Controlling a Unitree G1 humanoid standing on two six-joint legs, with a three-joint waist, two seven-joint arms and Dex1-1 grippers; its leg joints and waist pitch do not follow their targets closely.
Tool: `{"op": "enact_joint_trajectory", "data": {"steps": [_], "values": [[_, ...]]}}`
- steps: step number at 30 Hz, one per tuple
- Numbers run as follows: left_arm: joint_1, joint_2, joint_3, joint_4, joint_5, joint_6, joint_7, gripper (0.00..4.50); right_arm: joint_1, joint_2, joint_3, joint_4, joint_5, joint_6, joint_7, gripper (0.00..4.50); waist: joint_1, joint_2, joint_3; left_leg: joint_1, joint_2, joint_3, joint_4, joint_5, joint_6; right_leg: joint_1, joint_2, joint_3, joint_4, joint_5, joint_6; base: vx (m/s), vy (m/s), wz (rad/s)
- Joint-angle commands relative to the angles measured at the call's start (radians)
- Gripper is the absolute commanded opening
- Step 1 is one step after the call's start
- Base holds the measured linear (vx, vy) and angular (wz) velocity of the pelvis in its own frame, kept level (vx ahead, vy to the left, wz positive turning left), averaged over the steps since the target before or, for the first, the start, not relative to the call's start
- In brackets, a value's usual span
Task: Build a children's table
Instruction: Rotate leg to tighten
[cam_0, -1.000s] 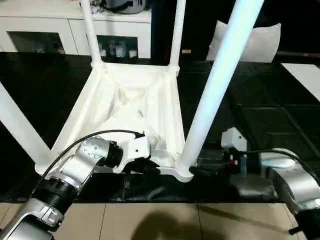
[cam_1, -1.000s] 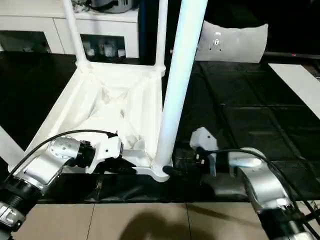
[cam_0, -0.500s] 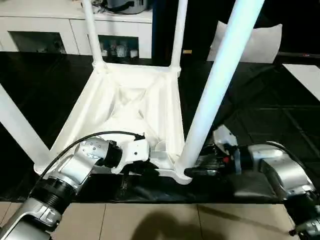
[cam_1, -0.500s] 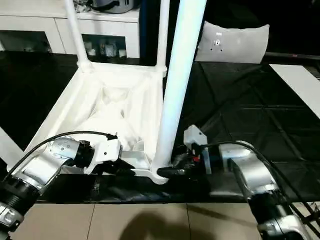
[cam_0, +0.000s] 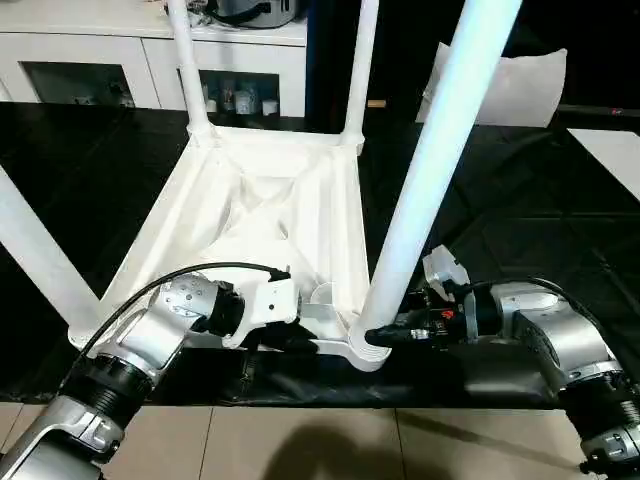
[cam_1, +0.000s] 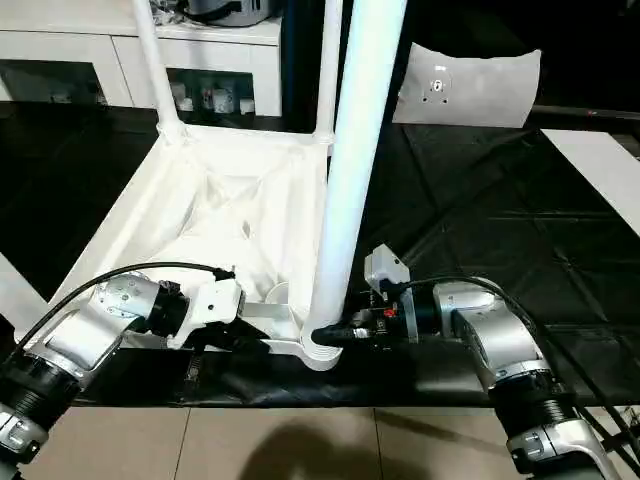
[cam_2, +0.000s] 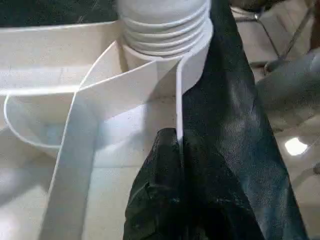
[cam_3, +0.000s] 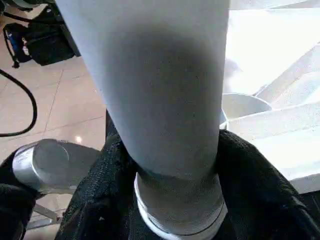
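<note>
Bright overhead light washes out the table (cam_0: 262, 205) underside. The nearest leg (cam_0: 432, 170) glows bluish, blurred. Dark surroundings stay dim.

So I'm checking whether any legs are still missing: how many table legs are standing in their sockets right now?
4. Two at the far corners, one at the near left corner, and one at the near right corner, with the right gripper at its base.

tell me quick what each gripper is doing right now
Left gripper: shut on the table top's near rim.
Right gripper: shut on the near leg, just above its socket.
</note>
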Motion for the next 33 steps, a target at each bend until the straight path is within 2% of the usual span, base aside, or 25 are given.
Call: {"op": "enact_joint_trajectory", "data": {"steps": [1,3,4,5,6,7,8,9,11,12,14,15,16,18,19,21,22,24,25,26,28,30,31,32,33], "values": [[0.001,-0.027,-0.004,0.017,0.019,0.080,0.053,0.00,0.024,0.017,0.008,-0.043,0.039,0.048,0.009,2.05,0.005,0.003,-0.066,-0.009,0.071,-0.025,-0.069,-0.010,0.063,0.068,-0.114,0.100,-0.062,-0.227,-0.067,0.000,0.000,0.00],[-0.011,-0.055,0.009,0.009,0.008,0.138,0.086,0.00,0.044,0.024,0.020,-0.082,0.018,0.084,-0.052,2.05,0.009,0.002,-0.062,-0.007,0.068,-0.025,-0.071,-0.023,0.059,0.067,-0.115,0.098,-0.072,-0.271,-0.052,0.000,0.000,0.00],[-0.022,-0.080,0.021,0.011,0.003,0.170,0.118,0.00,0.050,0.049,0.019,-0.109,0.000,0.114,-0.129,2.04,0.009,0.008,-0.060,-0.004,0.064,-0.024,-0.072,-0.042,0.053,0.067,-0.113,0.096,-0.079,-0.313,-0.036,0.000,0.000,0.00],[-0.032,-0.101,0.031,0.014,-0.002,0.190,0.147,0.00,0.052,0.076,0.013,-0.126,-0.010,0.143,-0.197,2.04,0.003,0.004,-0.053,0.000,0.063,-0.023,-0.075,-0.069,0.041,0.064,-0.109,0.092,-0.092,-0.370,-0.010,0.000,0.000,0.00],[-0.043,-0.125,0.041,0.020,-0.005,0.204,0.178,0.00,0.050,0.107,0.003,-0.137,-0.018,0.176,-0.265,2.04,0.000,0.005,-0.050,0.003,0.060,-0.023,-0.075,-0.088,0.032,0.063,-0.109,0.088,-0.099,-0.410,0.003,0.000,0.000,0.00],[-0.065,-0.168,0.062,0.032,-0.009,0.236,0.238,0.00,0.040,0.166,-0.018,-0.138,-0.040,0.211,-0.389,2.04,-0.014,0.006,-0.046,0.006,0.044,-0.023,-0.068,-0.142,0.006,0.065,-0.105,0.066,-0.124,-0.532,0.068,0.000,0.000,0.00],[-0.065,-0.168,0.062,0.032,-0.009,0.236,0.238,0.00,0.040,0.166,-0.018,-0.138,-0.040,0.211,-0.389,2.04,-0.014,0.006,-0.046,0.006,0.044,-0.023,-0.068,-0.142,0.006,0.065,-0.105,0.066,-0.124,-0.532,0.068,0.000,0.000,0.00],[-0.078,-0.192,0.070,0.042,-0.006,0.244,0.271,0.00,0.033,0.197,-0.029,-0.131,-0.060,0.226,-0.457,2.04,-0.022,0.004,-0.051,0.009,0.040,-0.026,-0.064,-0.160,0.001,0.066,-0.104,0.054,-0.136,-0.560,0.107,0.000,0.000,0.00],[-0.086,-0.206,0.074,0.048,-0.004,0.248,0.292,0.00,0.029,0.215,-0.035,-0.125,-0.073,0.234,-0.500,2.02,-0.042,0.008,-0.052,0.009,0.038,-0.029,-0.061,-0.180,0.009,0.063,-0.099,0.044,-0.146,-0.554,0.134,0.000,0.000,0.00],[-0.118,-0.259,0.084,0.088,0.023,0.251,0.378,0.00,0.014,0.277,-0.054,-0.088,-0.122,0.221,-0.632,2.01,-0.046,0.008,-0.054,0.009,0.039,-0.030,-0.062,-0.181,0.012,0.063,-0.098,0.044,-0.146,-0.546,0.135,0.000,0.000,0.00],[-0.135,-0.288,0.089,0.110,0.039,0.258,0.427,0.00,0.007,0.310,-0.064,-0.068,-0.152,0.212,-0.707,1.99,-0.057,0.012,-0.055,0.010,0.043,-0.033,-0.061,-0.188,0.011,0.062,-0.099,0.037,-0.150,-0.528,0.129,0.000,0.000,0.00],[-0.149,-0.313,0.097,0.130,0.048,0.263,0.470,0.00,-0.002,0.338,-0.077,-0.047,-0.167,0.207,-0.769,1.99,-0.061,0.015,-0.056,0.012,0.049,-0.036,-0.064,-0.191,0.015,0.067,-0.104,0.037,-0.149,-0.511,0.124,0.000,0.000,0.00],[-0.177,-0.356,0.105,0.164,0.076,0.254,0.559,0.00,-0.023,0.389,-0.098,-0.019,-0.198,0.218,-0.899,1.99,-0.065,0.018,-0.056,0.006,0.059,-0.041,-0.070,-0.183,0.014,0.066,-0.108,0.043,-0.142,-0.469,0.105,0.000,0.000,0.00],[-0.192,-0.377,0.107,0.179,0.086,0.253,0.593,0.00,-0.034,0.415,-0.110,-0.008,-0.203,0.221,-0.948,1.99,-0.067,0.018,-0.058,0.010,0.056,-0.041,-0.069,-0.181,0.008,0.065,-0.110,0.046,-0.141,-0.461,0.095,0.000,0.000,0.00],[-0.198,-0.387,0.106,0.182,0.090,0.260,0.599,0.00,-0.035,0.429,-0.116,-0.015,-0.202,0.223,-0.963,2.52,-0.060,0.016,-0.065,0.006,0.056,-0.041,-0.071,-0.145,0.013,0.072,-0.117,0.058,-0.126,-0.406,0.076,0.000,0.000,0.00],[-0.200,-0.389,0.100,0.182,0.091,0.267,0.591,0.00,-0.032,0.433,-0.122,-0.030,-0.198,0.213,-0.965,2.65,-0.053,0.018,-0.066,0.002,0.064,-0.041,-0.074,-0.084,0.031,0.068,-0.120,0.073,-0.109,-0.325,0.037,0.000,0.000,0.00],[-0.200,-0.384,0.093,0.181,0.093,0.271,0.580,0.00,-0.027,0.429,-0.124,-0.043,-0.195,0.207,-0.959,2.75,-0.050,0.015,-0.073,-0.011,0.066,-0.042,-0.071,-0.001,0.046,0.076,-0.124,0.087,-0.078,-0.217,-0.010,0.055,0.001,0.01],[-0.197,-0.371,0.086,0.182,0.100,0.274,0.568,0.00,-0.017,0.415,-0.122,-0.051,-0.202,0.198,-0.942,3.01,-0.043,0.014,-0.081,-0.012,0.069,-0.043,-0.064,0.082,0.066,0.074,-0.123,0.096,-0.052,-0.095,-0.043,0.053,-0.002,-0.01],[-0.197,-0.369,0.086,0.183,0.102,0.274,0.567,0.00,-0.016,0.414,-0.123,-0.052,-0.204,0.196,-0.941,3.01,-0.042,0.012,-0.084,-0.019,0.065,-0.041,-0.056,0.160,0.097,0.074,-0.121,0.100,-0.032,0.020,-0.079,0.000,0.000,0.00],[-0.190,-0.348,0.080,0.188,0.114,0.265,0.545,0.00,0.002,0.393,-0.130,-0.063,-0.213,0.167,-0.921,3.14,-0.037,0.007,-0.079,-0.020,0.060,-0.036,-0.054,0.165,0.122,0.068,-0.121,0.104,-0.027,0.055,-0.103,0.000,0.000,0.00],[-0.184,-0.334,0.081,0.192,0.120,0.245,0.532,0.00,0.015,0.374,-0.137,-0.068,-0.215,0.142,-0.909,3.33,-0.029,0.008,-0.078,-0.021,0.054,-0.028,-0.054,0.117,0.130,0.074,-0.123,0.103,-0.034,-0.002,-0.101,0.000,0.000,0.00],[-0.168,-0.294,0.070,0.189,0.128,0.208,0.488,0.00,0.040,0.324,-0.152,-0.086,-0.203,0.099,-0.859,3.46,-0.019,0.006,-0.075,-0.023,0.047,-0.024,-0.054,0.088,0.127,0.073,-0.117,0.102,-0.043,-0.059,-0.069,0.000,0.000,0.00],[-0.147,-0.250,0.055,0.183,0.133,0.171,0.437,0.00,0.064,0.264,-0.159,-0.105,-0.186,0.059,-0.783,3.59,-0.017,0.009,-0.071,-0.023,0.050,-0.025,-0.059,0.053,0.119,0.074,-0.114,0.098,-0.054,-0.136,-0.028,0.000,0.000,0.00],[-0.145,-0.246,0.054,0.183,0.133,0.168,0.432,0.00,0.066,0.257,-0.160,-0.107,-0.184,0.055,-0.774,3.59,-0.017,0.009,-0.071,-0.023,0.050,-0.025,-0.059,0.053,0.119,0.074,-0.114,0.098,-0.054,-0.136,-0.028,0.000,0.000,0.00],[-0.138,-0.231,0.051,0.181,0.133,0.158,0.415,0.00,0.074,0.233,-0.165,-0.112,-0.176,0.036,-0.738,3.65,-0.016,0.007,-0.071,-0.021,0.051,-0.023,-0.059,0.030,0.112,0.073,-0.110,0.097,-0.061,-0.172,-0.004,0.000,0.000,0.00]]}}
